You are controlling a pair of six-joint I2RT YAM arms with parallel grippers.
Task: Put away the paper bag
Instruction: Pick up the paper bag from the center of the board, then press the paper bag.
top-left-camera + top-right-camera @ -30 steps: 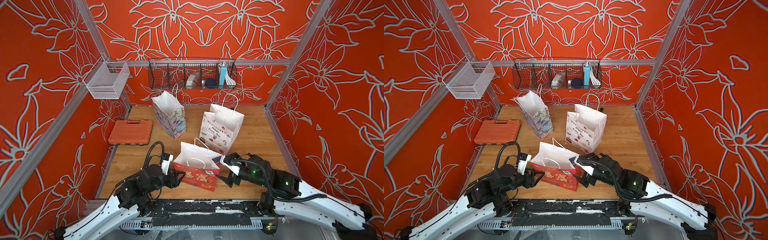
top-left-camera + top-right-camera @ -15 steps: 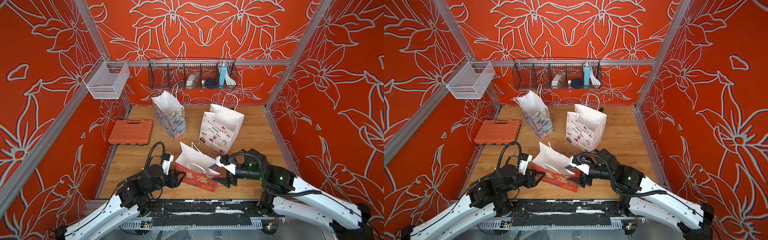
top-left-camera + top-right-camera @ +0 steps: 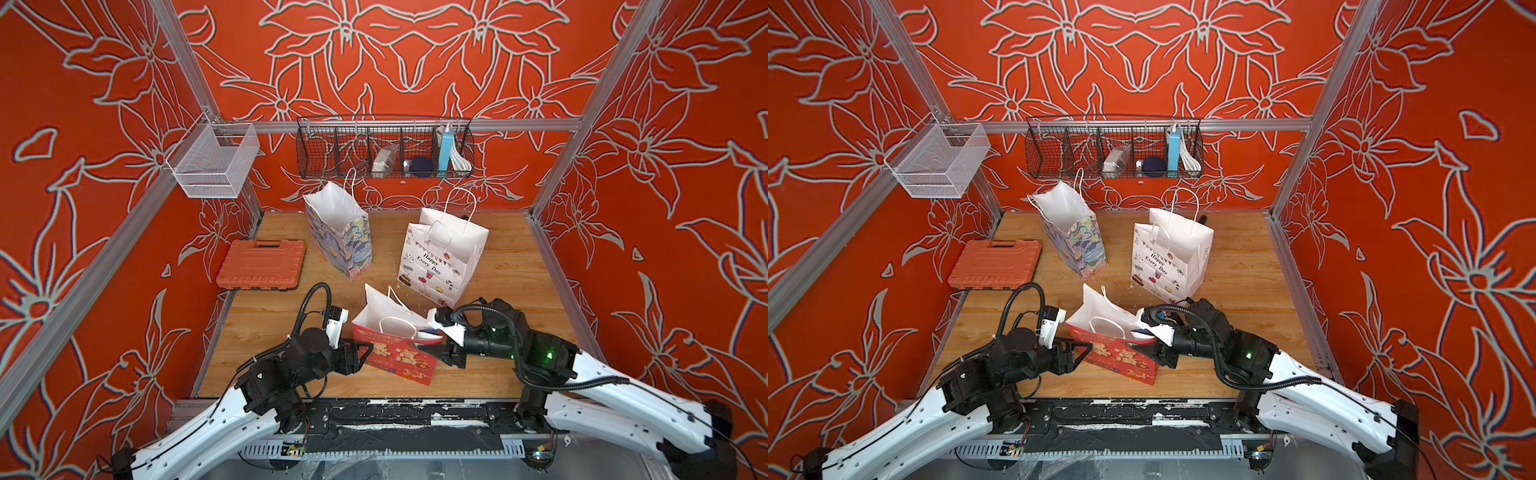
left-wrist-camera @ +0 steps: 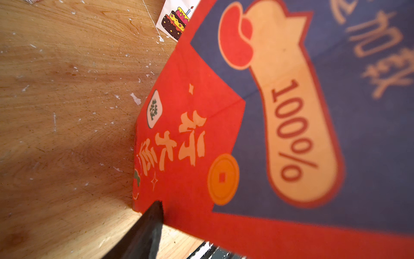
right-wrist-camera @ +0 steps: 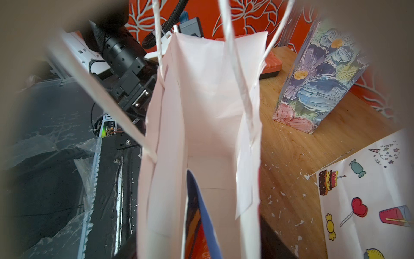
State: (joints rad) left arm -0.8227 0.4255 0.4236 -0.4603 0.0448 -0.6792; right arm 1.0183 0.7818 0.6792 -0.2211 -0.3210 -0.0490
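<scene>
Blur swallowed much of the right wrist view. Soft grey-brown shapes crowded both sides, too close to the lens to read. Between them I looked down the white inside of the red paper bag (image 5: 208,101), with its twisted cord handles crossing the open mouth. The left wrist view showed only one dark finger (image 4: 145,231), its tip against the bag's lower corner. The other finger was hidden, and the bag's printed red and blue side ran off the frame.

In both top views the red paper bag (image 3: 395,357) stood tilted near the front middle of the wooden table (image 3: 270,324), between the two arms. The left gripper (image 3: 360,353) sat at its lower left corner with the jaws apart and the corner between them. I could not tell whether they pinched the paper. The right gripper (image 3: 430,349) was at the right end of the mouth, one black finger lying across the red front. Its jaws stood apart about the rim, but I could not make out a firm hold.

Farther back stood a floral gift bag (image 3: 345,237) and a white birthday bag (image 3: 436,266), the latter near the right gripper. An orange tool case (image 3: 262,264) lay flat by the left wall. The black wire basket (image 3: 384,149) on the back rail held items too small to name.
</scene>
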